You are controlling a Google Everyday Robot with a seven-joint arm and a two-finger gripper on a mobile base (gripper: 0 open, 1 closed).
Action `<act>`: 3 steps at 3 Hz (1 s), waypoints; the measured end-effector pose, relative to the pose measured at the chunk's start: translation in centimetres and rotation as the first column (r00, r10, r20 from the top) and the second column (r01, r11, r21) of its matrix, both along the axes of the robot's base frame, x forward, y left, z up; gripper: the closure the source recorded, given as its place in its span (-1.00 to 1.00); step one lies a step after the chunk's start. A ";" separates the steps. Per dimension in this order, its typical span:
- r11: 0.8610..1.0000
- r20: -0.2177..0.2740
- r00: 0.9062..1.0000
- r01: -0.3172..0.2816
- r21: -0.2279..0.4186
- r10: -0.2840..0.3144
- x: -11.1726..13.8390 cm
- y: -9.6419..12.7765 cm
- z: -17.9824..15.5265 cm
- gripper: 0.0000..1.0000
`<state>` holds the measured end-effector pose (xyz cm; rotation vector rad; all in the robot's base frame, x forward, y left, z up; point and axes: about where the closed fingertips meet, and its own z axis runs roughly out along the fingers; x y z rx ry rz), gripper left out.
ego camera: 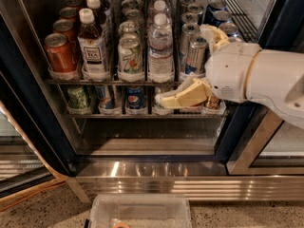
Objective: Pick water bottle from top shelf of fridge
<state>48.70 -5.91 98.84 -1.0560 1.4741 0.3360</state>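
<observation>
The water bottle (160, 49) stands upright at the front of its lane on the top shelf (109, 81) of the fridge (33, 113), with more like it behind. My gripper (182, 65) is open, right of the bottle and apart from it. Its upper finger (212, 36) sits in front of the silver-blue cans (194, 56). Its lower finger (183, 96) reaches left below the shelf's front edge, under the bottle's lane. The white arm (256, 77) comes in from the right.
Left of the water bottle stand a green-white can (130, 56), a dark tea bottle (91, 46) and a red can (59, 53). A lower rack (142, 115) holds short soda cans. A clear plastic bin (142, 213) lies on the floor before the steel base (156, 175).
</observation>
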 end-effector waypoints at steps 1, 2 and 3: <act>1.000 -0.017 1.000 -0.018 -0.019 0.018 0.6 1.1 -0.7 -1.00; 1.000 -0.047 0.999 -0.006 -0.008 0.006 1.3 1.8 -2.3 -1.00; 0.998 -0.071 0.997 -0.031 0.050 0.035 1.5 1.9 -2.8 -1.00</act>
